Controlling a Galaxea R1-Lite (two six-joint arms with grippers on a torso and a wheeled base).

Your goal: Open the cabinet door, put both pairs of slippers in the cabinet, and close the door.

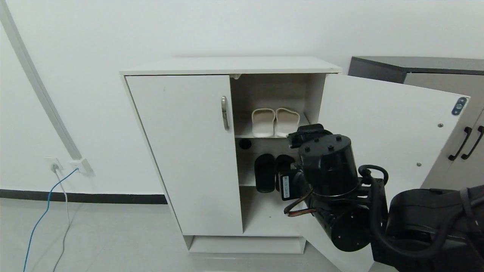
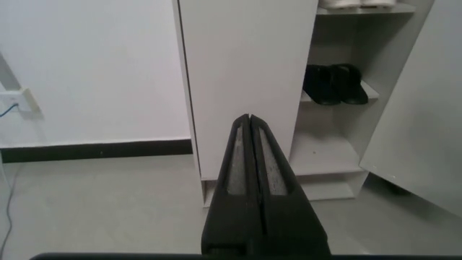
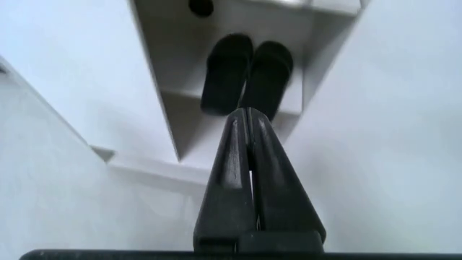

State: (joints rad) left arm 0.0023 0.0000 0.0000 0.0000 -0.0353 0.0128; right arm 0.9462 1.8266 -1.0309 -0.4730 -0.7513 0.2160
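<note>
White wall behind, the cabinet (image 1: 230, 65) holds white slippers (image 1: 275, 121) on its upper shelf and black slippers (image 1: 266, 173) on the middle one; we judge the open door (image 1: 378, 124) wants a steady outer-edge push, left claw (image 2: 249, 119) and right claw (image 3: 249, 115) both pinched shut, empty.

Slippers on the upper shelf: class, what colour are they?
The slippers are cream, best seen in the head view.

Left hand (image 2: 249, 121), right hand (image 3: 248, 114) closed; right arm (image 1: 329, 166) seemingly extended.
</note>
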